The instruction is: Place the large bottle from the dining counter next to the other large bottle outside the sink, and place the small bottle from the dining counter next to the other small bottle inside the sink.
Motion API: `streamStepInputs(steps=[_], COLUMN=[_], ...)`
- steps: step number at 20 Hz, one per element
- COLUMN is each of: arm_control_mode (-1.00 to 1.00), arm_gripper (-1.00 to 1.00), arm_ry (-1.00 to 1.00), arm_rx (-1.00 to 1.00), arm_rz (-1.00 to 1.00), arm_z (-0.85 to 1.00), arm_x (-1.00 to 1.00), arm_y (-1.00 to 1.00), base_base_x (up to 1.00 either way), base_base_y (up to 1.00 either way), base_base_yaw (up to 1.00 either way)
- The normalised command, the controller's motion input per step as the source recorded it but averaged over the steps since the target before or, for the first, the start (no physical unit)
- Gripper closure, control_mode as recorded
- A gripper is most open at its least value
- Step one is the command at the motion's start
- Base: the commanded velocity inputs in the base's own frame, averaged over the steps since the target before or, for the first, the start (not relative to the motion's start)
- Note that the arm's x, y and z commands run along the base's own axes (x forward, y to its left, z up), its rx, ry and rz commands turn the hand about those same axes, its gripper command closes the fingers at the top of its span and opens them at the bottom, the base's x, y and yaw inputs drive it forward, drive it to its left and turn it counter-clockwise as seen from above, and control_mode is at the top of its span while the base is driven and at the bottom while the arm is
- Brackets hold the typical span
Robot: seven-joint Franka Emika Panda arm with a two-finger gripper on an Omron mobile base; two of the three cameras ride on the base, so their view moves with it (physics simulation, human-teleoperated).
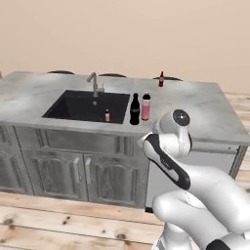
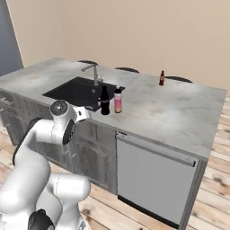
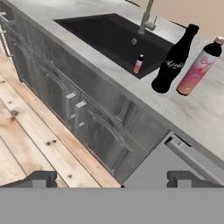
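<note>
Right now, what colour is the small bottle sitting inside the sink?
Pale pink with a dark cap: the other small bottle, clearest in the hand view.

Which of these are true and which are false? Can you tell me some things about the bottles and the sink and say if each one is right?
1. The large bottle stands right beside the other large bottle on the counter, outside the sink. True.
2. The small bottle is inside the sink. False: it stands on the dining counter, far back near the edge.
3. The other small bottle stands inside the sink. True.
4. The gripper is holding a bottle. False: it is open and holds nothing.
5. The faucet is at the front edge of the sink. False: it rises at the back edge.
</note>
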Motion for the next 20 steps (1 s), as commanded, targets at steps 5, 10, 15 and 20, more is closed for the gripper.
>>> streamStepInputs(steps=[5,10,15,20], arm_control_mode=[1.0,1.0,1.0,1.0], arm_gripper=[-1.0,-1.0,-1.0,-1.0], arm_ry=[0.0,0.0,0.0,0.0], arm_rx=[0.0,0.0,0.0,0.0], arm_rz=[0.0,0.0,0.0,0.0], arm_z=[0.0,0.0,0.0,0.0], arm_x=[0.0,0.0,0.0,0.0], arm_y=[0.0,0.0,0.0,0.0], base_base_x=[-0.02,0.0,0.0,0.01], base_base_y=[-0.44,-0.89,-1.0,-1.0], base_base_yaw=[0.0,0.0,0.0,0.0])
